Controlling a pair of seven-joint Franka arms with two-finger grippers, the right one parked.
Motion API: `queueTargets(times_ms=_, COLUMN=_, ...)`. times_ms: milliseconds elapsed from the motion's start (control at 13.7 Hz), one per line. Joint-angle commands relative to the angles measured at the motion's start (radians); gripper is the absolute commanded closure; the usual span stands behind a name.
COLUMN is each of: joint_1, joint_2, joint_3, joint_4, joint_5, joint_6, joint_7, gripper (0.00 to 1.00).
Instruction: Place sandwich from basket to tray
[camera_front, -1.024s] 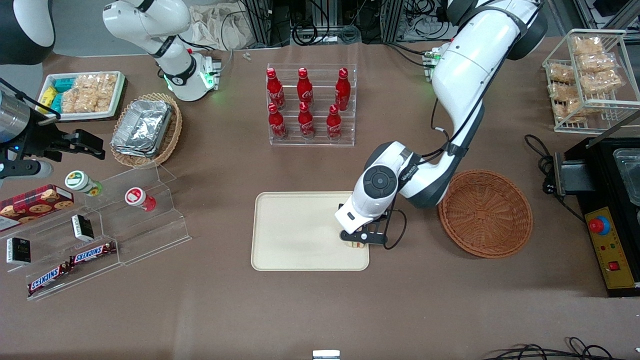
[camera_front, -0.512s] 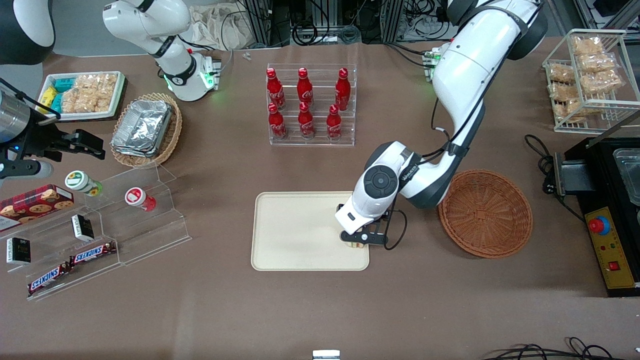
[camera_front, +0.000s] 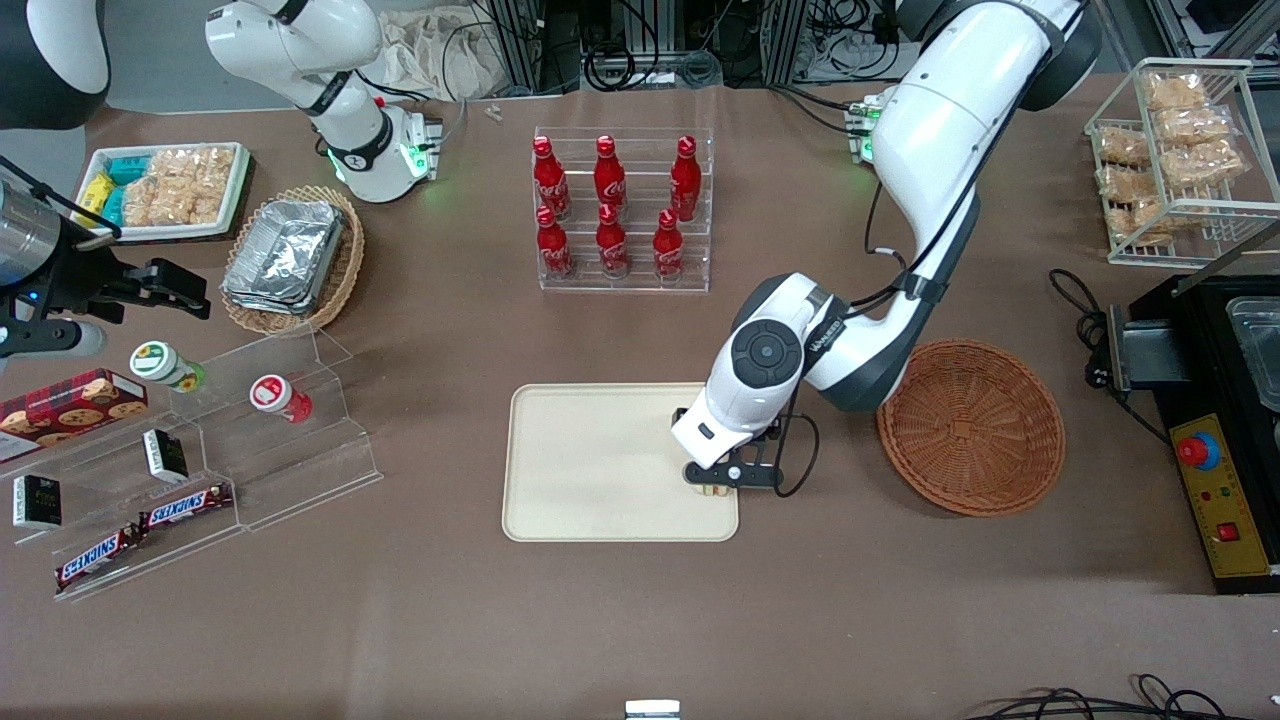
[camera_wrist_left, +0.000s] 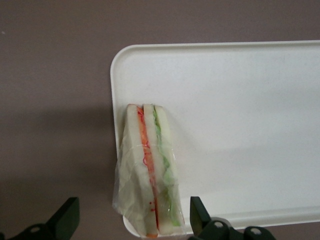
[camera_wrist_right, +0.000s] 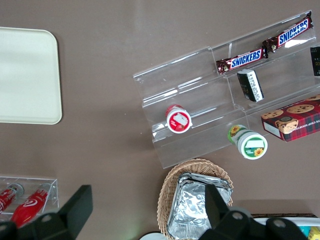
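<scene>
Left wrist view: one sandwich on one tray.
End effector is spread above it; fingertips are cut off.

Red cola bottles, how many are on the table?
6, all in the clear tiered rack farther from the front camera than the tray: three on the upper step, three on the lower. None appears hidden.

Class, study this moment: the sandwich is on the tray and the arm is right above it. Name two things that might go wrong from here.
1. The sandwich lies at the very rim of the tray, near a corner; a nudge might tip it off.
2. The open tool is clear above it, but coming back down may snag the clear wrap and drag it.
</scene>
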Motion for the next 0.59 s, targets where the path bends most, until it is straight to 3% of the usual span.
queueTargets(times_ms=0, joint_1=0.041, joint_2=-0.086, joint_3=0.003, joint_4=-0.013, joint_5=-0.048, joint_6=-0.110, joint_7=0.003, gripper=0.01)
queueTargets(times_ms=366, joint_1=0.170, joint_2=-0.270, joint_3=0.002, joint_4=-0.052, joint_5=-0.064, joint_6=-0.289, joint_7=0.016, gripper=0.01)
queueTargets(times_ms=512, joint_1=0.228, joint_2=-0.339, joint_3=0.002, joint_4=-0.062, joint_5=-0.064, joint_6=-0.358, joint_7=0.129, gripper=0.01)
